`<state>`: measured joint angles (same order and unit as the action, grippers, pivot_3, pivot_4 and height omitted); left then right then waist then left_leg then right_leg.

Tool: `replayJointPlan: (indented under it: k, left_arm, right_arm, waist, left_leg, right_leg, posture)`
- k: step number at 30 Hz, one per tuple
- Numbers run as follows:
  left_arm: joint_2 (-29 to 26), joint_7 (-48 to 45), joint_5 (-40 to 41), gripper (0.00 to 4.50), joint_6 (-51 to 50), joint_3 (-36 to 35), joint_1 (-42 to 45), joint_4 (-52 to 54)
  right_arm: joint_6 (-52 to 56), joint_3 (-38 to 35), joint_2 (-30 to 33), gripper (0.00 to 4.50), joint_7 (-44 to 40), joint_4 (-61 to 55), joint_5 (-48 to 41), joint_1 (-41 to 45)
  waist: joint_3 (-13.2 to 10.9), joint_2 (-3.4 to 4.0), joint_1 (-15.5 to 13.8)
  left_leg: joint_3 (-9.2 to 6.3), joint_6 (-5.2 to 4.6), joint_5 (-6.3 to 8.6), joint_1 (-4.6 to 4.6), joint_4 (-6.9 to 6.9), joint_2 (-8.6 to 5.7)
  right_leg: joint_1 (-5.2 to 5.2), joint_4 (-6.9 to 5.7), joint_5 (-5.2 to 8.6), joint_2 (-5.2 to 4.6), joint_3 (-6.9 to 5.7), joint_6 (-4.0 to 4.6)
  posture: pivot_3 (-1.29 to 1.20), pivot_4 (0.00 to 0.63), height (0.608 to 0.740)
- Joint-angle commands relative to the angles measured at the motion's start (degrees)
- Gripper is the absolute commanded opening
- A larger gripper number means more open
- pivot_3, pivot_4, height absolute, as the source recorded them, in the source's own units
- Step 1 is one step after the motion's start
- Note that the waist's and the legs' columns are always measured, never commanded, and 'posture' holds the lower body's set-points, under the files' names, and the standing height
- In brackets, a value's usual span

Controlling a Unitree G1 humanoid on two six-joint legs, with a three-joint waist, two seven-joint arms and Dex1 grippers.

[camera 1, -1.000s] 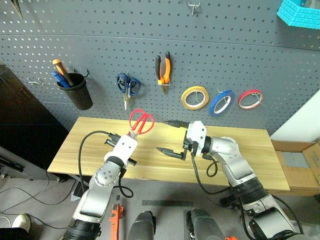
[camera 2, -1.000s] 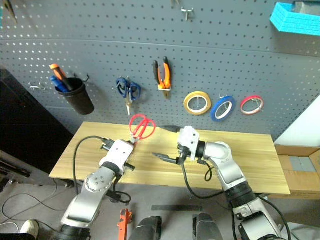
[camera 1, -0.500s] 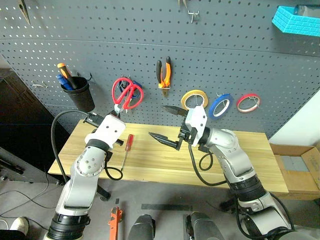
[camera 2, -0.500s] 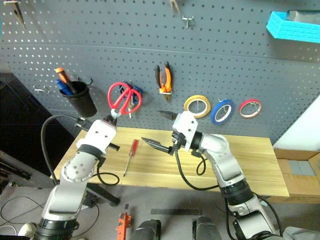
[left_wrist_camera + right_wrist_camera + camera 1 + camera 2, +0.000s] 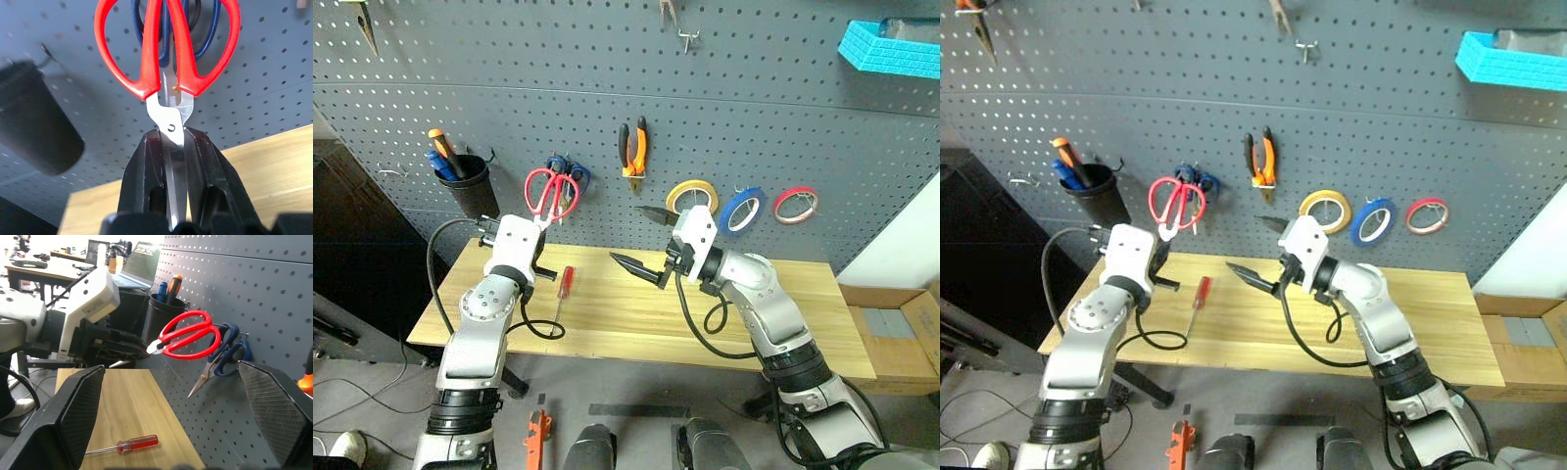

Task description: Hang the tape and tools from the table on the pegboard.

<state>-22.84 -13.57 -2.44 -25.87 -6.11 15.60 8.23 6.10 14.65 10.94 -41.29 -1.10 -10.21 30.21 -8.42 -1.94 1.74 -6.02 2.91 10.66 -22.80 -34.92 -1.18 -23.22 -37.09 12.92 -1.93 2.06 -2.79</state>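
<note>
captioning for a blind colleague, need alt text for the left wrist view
The left gripper is shut on the steel blades of the red-handled scissors, holding them handles-up before the pegboard, right in front of hanging blue-handled scissors. A black cup hangs nearby.

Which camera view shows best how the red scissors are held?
The left wrist view: the left gripper is shut on the blades of the red scissors. The eye views show them small before the pegboard; the right wrist view shows them sideways.

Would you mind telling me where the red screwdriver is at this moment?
The red screwdriver lies on the left part of the table, just right of the left hand holding the red scissors up at the pegboard.
</note>
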Motion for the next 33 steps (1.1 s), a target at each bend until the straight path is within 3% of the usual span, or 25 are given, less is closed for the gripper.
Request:
replayJointPlan:
  k: [1,4,5,11,16,23,33]
  left_arm:
    - [-0.70,-0.59,0.51,0.22,-0.21,-0.54,1.33,0.01]
    - [-0.93,-0.67,0.91,0.22,-0.63,-1.18,2.26,-1.22]
    - [-1.00,-0.75,1.09,0.95,-0.63,-1.37,2.58,-1.57]
    - [-1.05,-0.35,1.25,2.79,-0.59,-1.40,2.95,-2.32]
    - [2.69,0.34,1.27,4.48,0.62,1.22,-3.86,-4.50]
    - [6.14,1.91,3.98,4.48,5.54,-1.98,-5.20,-17.78]
    - [3.15,-2.47,4.11,4.48,20.64,-2.04,13.15,-54.43]
  right_arm:
    - [-0.07,-0.87,-0.06,4.50,0.49,-2.63,-0.46,0.05]
    - [0.05,-0.99,0.03,4.50,0.81,-2.73,-0.39,0.14]
    - [0.10,-1.03,0.06,4.50,0.86,-2.76,-0.39,0.16]
    - [0.04,-0.95,0.59,4.50,0.59,-3.01,-0.24,-0.07]
    - [-1.46,1.47,2.39,4.50,-1.01,-2.61,2.04,-1.65]
    - [-1.59,6.78,2.91,4.50,-2.13,0.32,7.42,-0.63]
    - [-3.21,9.83,-1.30,4.50,-3.60,6.76,10.11,5.88]
  waist:
    - [0.05,-0.01,0.05]
    - [0.06,-0.01,0.07]
    - [0.07,-0.01,0.07]
    - [0.07,-0.01,0.09]
    - [0.07,0.01,0.10]
    - [-0.22,0.12,0.11]
    - [-1.72,0.28,0.11]
  left_leg:
    - [0.00,0.00,0.00,0.01,0.00,0.01]
    - [-0.01,0.00,0.00,0.02,0.00,0.01]
    - [-0.01,-0.01,-0.01,0.02,0.00,0.01]
    - [0.00,-0.02,-0.02,0.03,-0.01,0.01]
    - [0.06,-0.02,-0.01,0.04,0.00,0.01]
    - [0.11,-0.04,-0.01,0.09,-0.02,0.21]
    - [0.47,-0.06,-0.04,0.10,-0.15,0.85]
  right_leg:
    - [0.00,0.00,0.00,0.00,0.00,0.00]
    - [0.00,-0.03,-0.01,0.03,0.00,0.02]
    - [0.00,-0.04,-0.02,0.03,0.00,0.03]
    - [0.00,-0.03,-0.04,0.04,0.03,0.03]
    - [0.00,0.00,-0.03,0.03,0.10,0.03]
    - [-0.01,-0.04,0.05,0.22,0.11,0.38]
    - [-0.01,-0.03,-0.05,0.74,0.10,0.66]
  posture:
    - [0.02,0.059,0.740]
    - [0.01,0.064,0.740]
    - [0.01,0.064,0.740]
    - [0.00,0.072,0.740]
    - [0.00,0.096,0.740]
    - [-0.01,0.158,0.740]
    - [-0.01,0.212,0.740]
